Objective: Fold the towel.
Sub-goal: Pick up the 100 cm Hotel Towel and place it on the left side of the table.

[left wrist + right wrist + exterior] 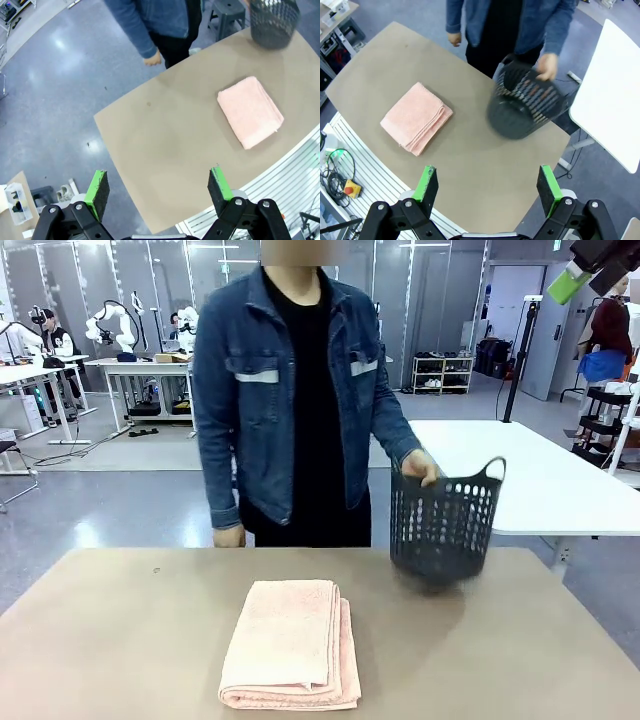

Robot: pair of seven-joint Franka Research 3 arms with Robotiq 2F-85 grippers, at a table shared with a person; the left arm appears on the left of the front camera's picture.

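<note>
The pale pink towel (292,643) lies folded into a neat rectangle on the brown table (120,640), near its front middle. From above it shows as a folded pad in the left wrist view (251,111) and the right wrist view (417,118). High over the table's left end, my left gripper (159,192) stands open with nothing between its green pads. My right gripper (487,188) is open too, raised above the table's right side, far from the towel.
A person in a denim jacket stands at the far edge, one hand (421,468) holding a dark grey perforated basket (443,525) just over the table's far right; it looks blurred. The same basket (526,105) shows ahead of my right gripper in the right wrist view. A white table (540,480) stands behind.
</note>
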